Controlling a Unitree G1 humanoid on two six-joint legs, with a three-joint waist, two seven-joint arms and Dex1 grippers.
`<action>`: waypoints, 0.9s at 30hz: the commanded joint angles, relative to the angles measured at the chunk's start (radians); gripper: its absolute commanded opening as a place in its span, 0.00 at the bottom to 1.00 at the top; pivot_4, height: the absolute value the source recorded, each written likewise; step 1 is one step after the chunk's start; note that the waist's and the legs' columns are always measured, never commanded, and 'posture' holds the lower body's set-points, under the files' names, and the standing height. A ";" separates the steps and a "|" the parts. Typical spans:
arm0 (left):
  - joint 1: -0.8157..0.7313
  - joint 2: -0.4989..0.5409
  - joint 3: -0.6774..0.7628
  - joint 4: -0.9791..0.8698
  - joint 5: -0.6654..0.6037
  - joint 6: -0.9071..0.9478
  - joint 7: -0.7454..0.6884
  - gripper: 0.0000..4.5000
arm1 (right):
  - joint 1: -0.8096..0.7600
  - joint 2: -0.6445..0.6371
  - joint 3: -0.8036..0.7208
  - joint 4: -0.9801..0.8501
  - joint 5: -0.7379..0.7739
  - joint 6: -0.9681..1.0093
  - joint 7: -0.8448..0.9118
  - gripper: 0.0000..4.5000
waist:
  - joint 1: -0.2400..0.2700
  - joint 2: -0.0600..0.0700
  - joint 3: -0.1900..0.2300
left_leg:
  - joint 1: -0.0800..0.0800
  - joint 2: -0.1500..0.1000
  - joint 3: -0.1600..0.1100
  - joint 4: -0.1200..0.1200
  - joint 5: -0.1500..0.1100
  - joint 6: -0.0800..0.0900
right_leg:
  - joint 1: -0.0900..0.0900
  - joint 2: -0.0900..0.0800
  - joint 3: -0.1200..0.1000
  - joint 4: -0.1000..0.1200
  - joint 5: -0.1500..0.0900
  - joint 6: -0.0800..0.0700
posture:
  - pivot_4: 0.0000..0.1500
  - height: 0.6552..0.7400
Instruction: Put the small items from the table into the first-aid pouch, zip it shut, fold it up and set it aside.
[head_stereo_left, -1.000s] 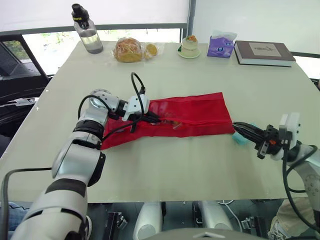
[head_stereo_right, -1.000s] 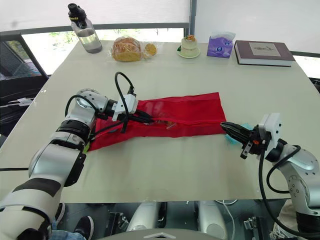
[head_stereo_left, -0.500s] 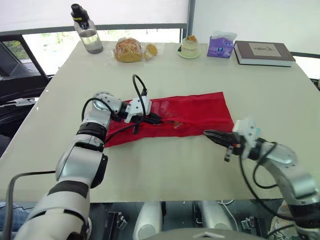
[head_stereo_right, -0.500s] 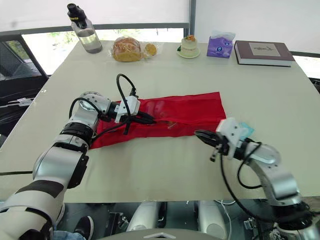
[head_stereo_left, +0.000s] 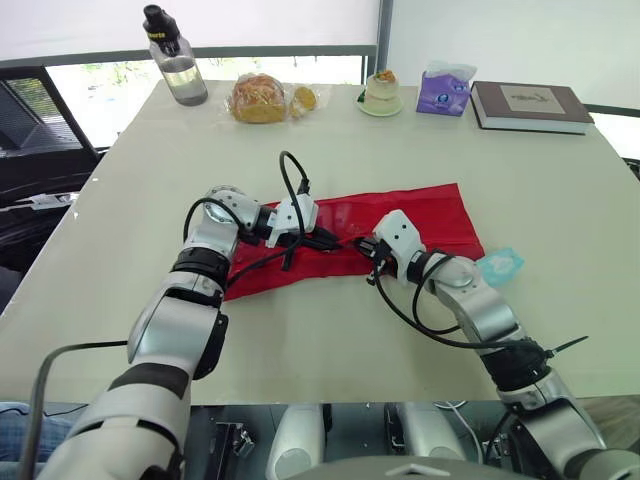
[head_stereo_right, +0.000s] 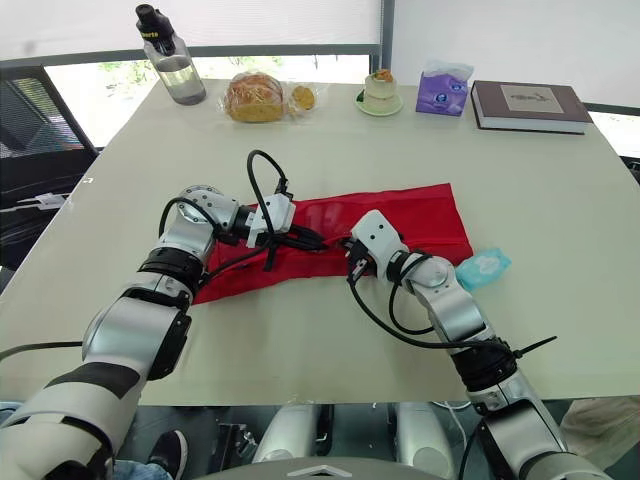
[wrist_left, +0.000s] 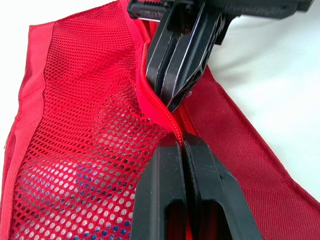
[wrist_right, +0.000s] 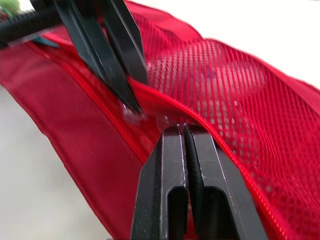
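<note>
Your left hand (head_stereo_left: 333, 241) is clamped shut on the zipper (wrist_left: 170, 120) of the first-aid pouch (head_stereo_left: 425, 212), the red seam running in between its fingers. Your right hand (head_stereo_left: 366, 246) meets it tip to tip, also closed but empty, against that same zipper line. Whether your left hand has the pull tab or just the tape, you cannot tell from here.

By my reading you are at the zipping step, with filling mostly done. Dark blue shapes and something pale show through the mesh panel (wrist_left: 85, 125), so items are inside. One teal packet (head_stereo_left: 498, 266) lies on the table (head_stereo_left: 300, 330) just beside the pouch's right end, outside it. If that belongs in, you will want it loaded before the zip closes. How much of the zipper is already shut is not clear. Folding and setting aside are not yet done.

The pouch itself is long and red, spread out flat and unfolded across the middle of the table. It has mesh on one side of the zipper and plain fabric on the other, slightly rumpled where your left hand pinches it.
</note>
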 joint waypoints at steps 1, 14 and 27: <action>-0.002 0.005 0.016 -0.033 -0.006 -0.004 -0.030 0.00 | -0.004 0.002 0.002 -0.011 -0.041 -0.029 -0.031 0.03 | 0.000 0.000 0.000 | 0.000 0.000 0.000 0.000 0.000 0.000 | 0.000 0.000 0.000 0.001 0.000 0.000 | 1.00 1.00; 0.010 -0.003 0.014 -0.023 -0.005 -0.016 -0.052 0.00 | -0.025 0.009 -0.025 0.054 -0.161 -0.110 -0.165 0.03 | -0.001 0.000 0.000 | 0.001 0.000 0.000 0.000 0.000 0.000 | 0.000 0.001 0.000 0.002 0.000 0.000 | 1.00 1.00; 0.018 0.000 0.019 -0.009 0.000 -0.021 -0.042 0.00 | 0.082 -0.013 -0.075 -0.066 -0.062 -0.125 -0.067 0.03 | 0.001 0.000 0.000 | 0.001 0.000 0.000 0.000 0.000 0.000 | 0.000 0.000 0.000 0.002 0.000 0.000 | 1.00 1.00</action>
